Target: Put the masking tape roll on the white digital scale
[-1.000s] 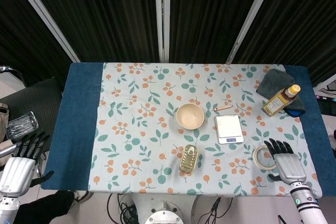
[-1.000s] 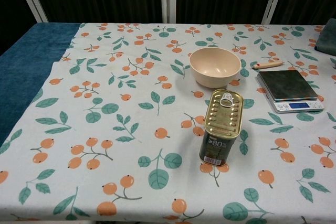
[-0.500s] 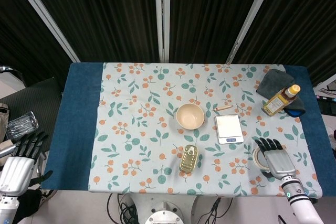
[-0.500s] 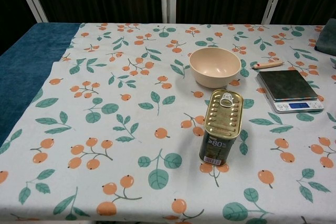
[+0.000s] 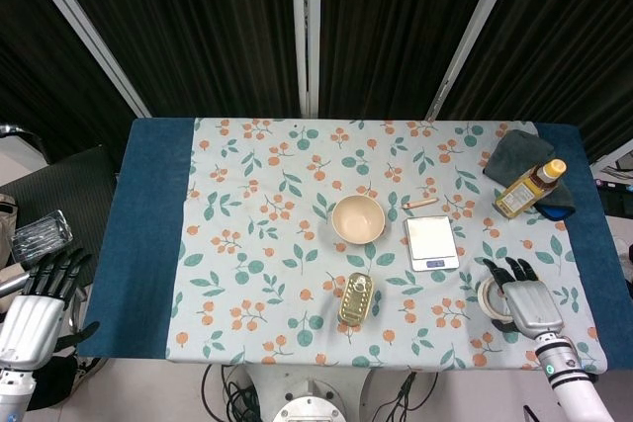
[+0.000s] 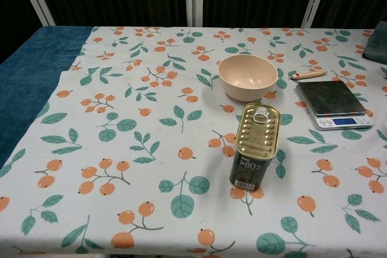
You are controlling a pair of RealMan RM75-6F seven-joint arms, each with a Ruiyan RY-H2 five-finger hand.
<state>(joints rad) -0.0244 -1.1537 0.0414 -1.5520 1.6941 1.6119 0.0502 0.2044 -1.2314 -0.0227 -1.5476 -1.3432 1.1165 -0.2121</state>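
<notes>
Hovering my right hand (image 5: 521,297) at lower right, fingers spread and holding nothing, I see the tape (image 5: 489,295) flat on the counter (image 5: 153,234) just left of it, partly covered. The scale (image 5: 431,242) sits up-left, near. My left hand (image 5: 40,305) is far off, open.

Scale (image 5: 431,241): top bare, open from above.
Left of scale: bowl (image 5: 357,218) just beside it; can (image 5: 356,299) stands nearer the front edge.
Behind scale: small stick (image 5: 421,203) close by.
Front right of scale: tape (image 5: 489,296), partly under the right hand (image 5: 527,302); bare cloth between them.
Far right corner: bottle (image 5: 529,188) and dark cloth (image 5: 514,151), well apart from the scale.
</notes>
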